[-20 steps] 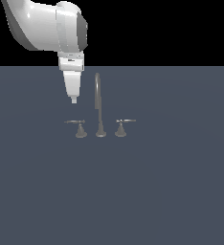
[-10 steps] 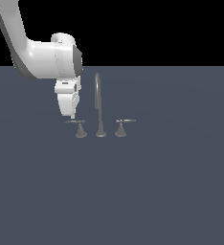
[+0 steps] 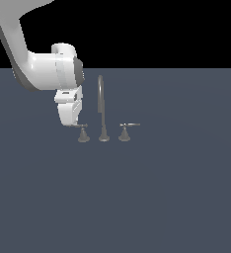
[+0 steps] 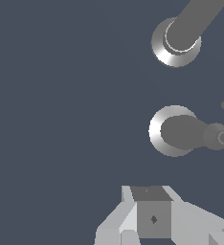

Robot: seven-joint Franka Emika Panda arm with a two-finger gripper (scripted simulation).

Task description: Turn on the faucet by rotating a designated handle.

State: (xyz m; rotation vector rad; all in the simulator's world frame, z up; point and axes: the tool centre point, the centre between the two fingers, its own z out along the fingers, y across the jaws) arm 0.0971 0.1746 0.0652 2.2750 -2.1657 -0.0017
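The dull-grey faucet stands on the dark surface, its tall gooseneck spout (image 3: 101, 106) in the middle. The left-hand handle (image 3: 82, 132) is a thin lever on a small cone base. The mirror-image right-hand lever (image 3: 126, 130) is on the other side. My gripper (image 3: 72, 123) hangs just on the exterior view's left of the left handle, its tip at the lever's free end; contact cannot be told. Its fingers look closed together and hold nothing. In the wrist view the handle's cone base (image 4: 167, 131) and the spout base (image 4: 173, 45) show beyond the gripper (image 4: 152, 221).
The white arm (image 3: 43, 69) reaches down from the exterior view's upper left. The flat dark grey surface (image 3: 137, 197) spreads around the faucet. A black background lies above it.
The gripper has come down from above the faucet's left side to the height of the left lever and now sits at its end. The faucet has not visibly moved.
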